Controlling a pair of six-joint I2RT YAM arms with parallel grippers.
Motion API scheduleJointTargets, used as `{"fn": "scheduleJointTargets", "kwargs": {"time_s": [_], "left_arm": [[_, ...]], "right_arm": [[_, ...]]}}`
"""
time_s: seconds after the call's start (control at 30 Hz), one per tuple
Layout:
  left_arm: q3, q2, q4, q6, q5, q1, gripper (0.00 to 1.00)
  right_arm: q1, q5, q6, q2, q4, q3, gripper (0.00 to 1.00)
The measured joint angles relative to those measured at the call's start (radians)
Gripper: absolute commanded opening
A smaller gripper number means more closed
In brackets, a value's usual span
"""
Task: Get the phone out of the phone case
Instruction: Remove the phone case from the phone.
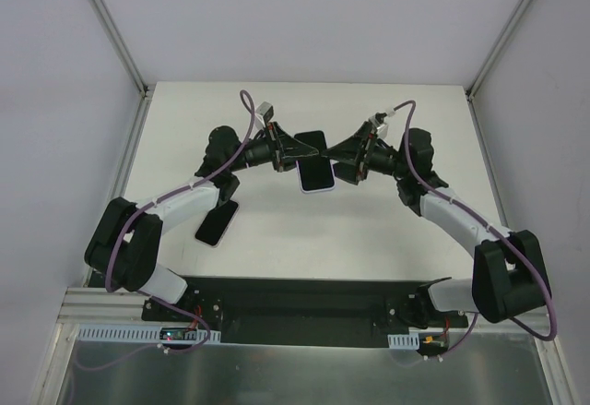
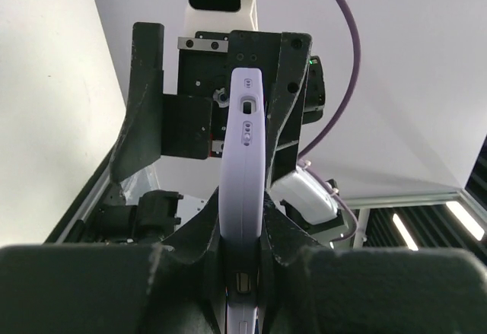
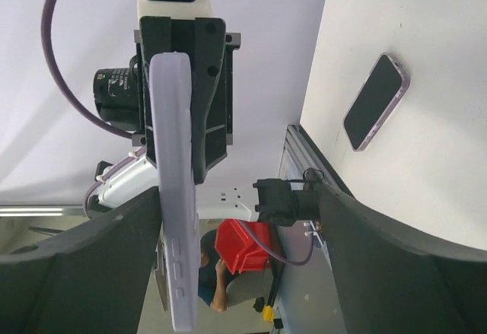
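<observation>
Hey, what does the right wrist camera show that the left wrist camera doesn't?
Only the right wrist view: a dark-screened phone lying flat on the table, a red bin in the background, and the right gripper with its fingers spread wide, not clamping. Only the left wrist view: the left gripper shut on the lavender case, pinching its edge. Both: that case seen edge-on with its side buttons, and the opposite arm's gripper behind it.
</observation>
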Motion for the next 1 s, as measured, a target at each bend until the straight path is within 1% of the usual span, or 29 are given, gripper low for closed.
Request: {"fn": "scheduleJointTargets", "kwargs": {"time_s": [0.03, 0.13, 0.3, 0.33, 0.37, 0.43, 0.5, 0.53, 0.6, 0.63, 0.7, 0.73, 0.8, 0.93, 1.0], "left_arm": [[-0.005, -0.003, 0.014, -0.013, -0.002, 0.000, 0.00], [-0.016, -0.005, 0.047, -0.045, -0.005, 0.006, 0.00], [-0.021, -0.005, 0.055, -0.066, -0.006, 0.018, 0.00], [-0.021, -0.005, 0.058, -0.066, -0.007, 0.018, 0.00], [-0.021, -0.005, 0.059, -0.067, -0.006, 0.018, 0.00], [-0.020, -0.005, 0.061, -0.069, -0.006, 0.018, 0.00], [-0.020, -0.005, 0.063, -0.071, -0.006, 0.018, 0.00], [-0.020, -0.004, 0.065, -0.072, -0.006, 0.018, 0.00], [-0.019, -0.004, 0.065, -0.077, -0.006, 0.018, 0.00], [-0.018, -0.004, 0.065, -0.080, -0.006, 0.018, 0.00], [-0.017, -0.004, 0.065, -0.084, -0.006, 0.018, 0.00], [-0.016, -0.004, 0.065, -0.085, -0.006, 0.018, 0.00], [-0.016, -0.004, 0.064, -0.086, -0.006, 0.024, 0.00], [-0.015, -0.005, 0.068, -0.090, -0.005, 0.032, 0.00], [-0.012, -0.005, 0.078, -0.082, -0.003, 0.036, 0.00]], "right_arm": [[-0.007, 0.006, 0.000, -0.008, -0.005, -0.003, 0.78], [-0.021, 0.014, 0.001, -0.068, -0.011, -0.029, 0.69], [-0.025, 0.011, 0.001, -0.183, -0.016, -0.061, 0.64], [-0.025, 0.007, 0.000, -0.195, -0.015, -0.061, 0.60], [-0.023, 0.001, -0.001, -0.208, -0.014, -0.061, 0.59], [-0.017, -0.019, -0.007, -0.224, -0.014, -0.061, 0.54], [-0.003, -0.039, -0.015, -0.225, -0.014, -0.058, 0.53], [0.006, -0.048, -0.018, -0.223, -0.015, -0.056, 0.50], [0.019, -0.062, -0.024, -0.220, -0.015, -0.054, 0.46], [0.026, -0.068, -0.027, -0.218, -0.015, -0.053, 0.41], [0.037, -0.077, -0.034, -0.214, -0.015, -0.053, 0.36], [0.041, -0.081, -0.039, -0.211, -0.015, -0.053, 0.31], [0.048, -0.086, -0.044, -0.207, -0.016, -0.053, 0.28], [0.051, -0.089, -0.053, -0.203, -0.023, -0.050, 0.08], [0.051, -0.089, -0.043, -0.202, -0.036, -0.050, 0.01]]}}
